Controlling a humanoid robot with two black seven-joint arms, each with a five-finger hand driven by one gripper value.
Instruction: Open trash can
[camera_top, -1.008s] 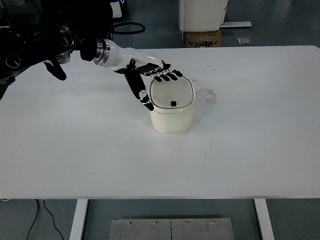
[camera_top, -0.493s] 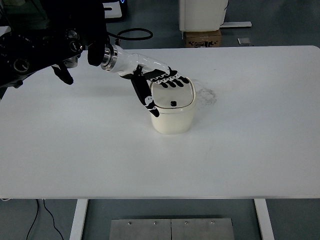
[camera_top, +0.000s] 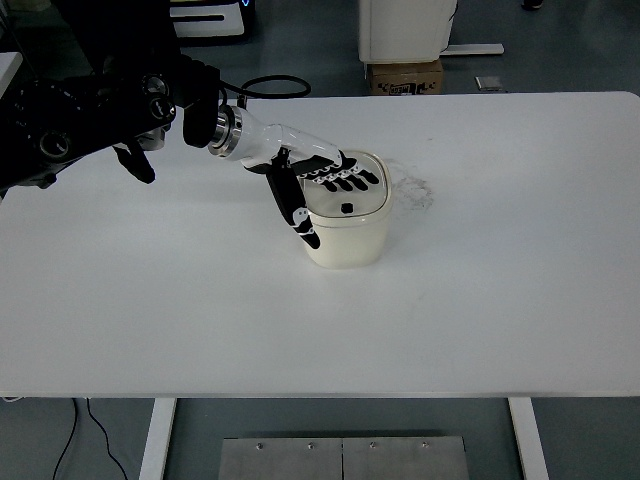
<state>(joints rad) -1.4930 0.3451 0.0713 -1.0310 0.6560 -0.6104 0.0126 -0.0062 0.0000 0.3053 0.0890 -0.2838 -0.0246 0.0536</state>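
A small cream trash can (camera_top: 347, 237) stands near the middle of the white table (camera_top: 480, 290), its flat lid (camera_top: 360, 202) down, with a small black button toward the lid's front. My left hand (camera_top: 322, 190) reaches in from the upper left. Its black fingers (camera_top: 345, 181) lie flat and spread on the rear left part of the lid. The thumb (camera_top: 297, 210) hangs down along the can's left side. The hand holds nothing. The right arm is out of view.
A faint smudge (camera_top: 415, 187) marks the table just right of the can. Beyond the far edge stand a white cabinet (camera_top: 405, 28) and a cardboard box (camera_top: 405, 77). A black cable (camera_top: 275, 85) loops near my left arm.
My left hand has slid right and forward over the lid, from its rear left edge to further onto its top. The lid stays down and the can has not moved.
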